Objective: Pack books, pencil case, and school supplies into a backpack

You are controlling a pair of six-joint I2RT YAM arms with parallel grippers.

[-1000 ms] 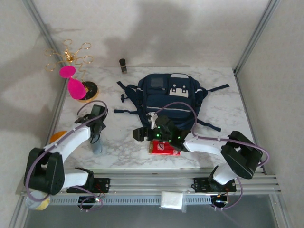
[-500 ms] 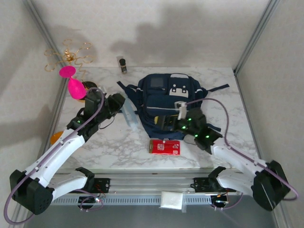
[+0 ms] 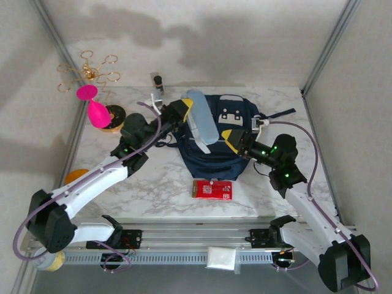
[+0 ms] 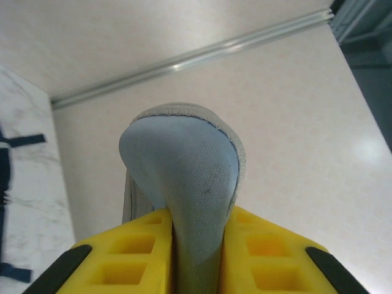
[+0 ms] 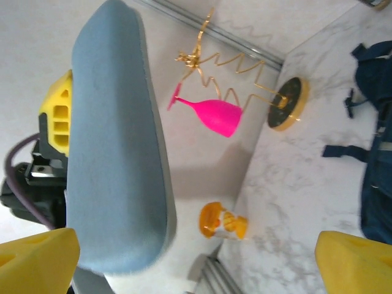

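Pencil case (image 3: pixel 201 125), clamped in your left fingers (image 4: pixel 122 263), hovers over the backpack (image 3: pixel 211 162); right fingers (image 5: pixel 37 257) gape, seemingly empty.

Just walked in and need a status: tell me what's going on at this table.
The left pincer is clamped on a pale blue pencil case, holding it in the air over the navy backpack. The right pincer is open close by, facing the case. A flat red packet lies on the table in front.
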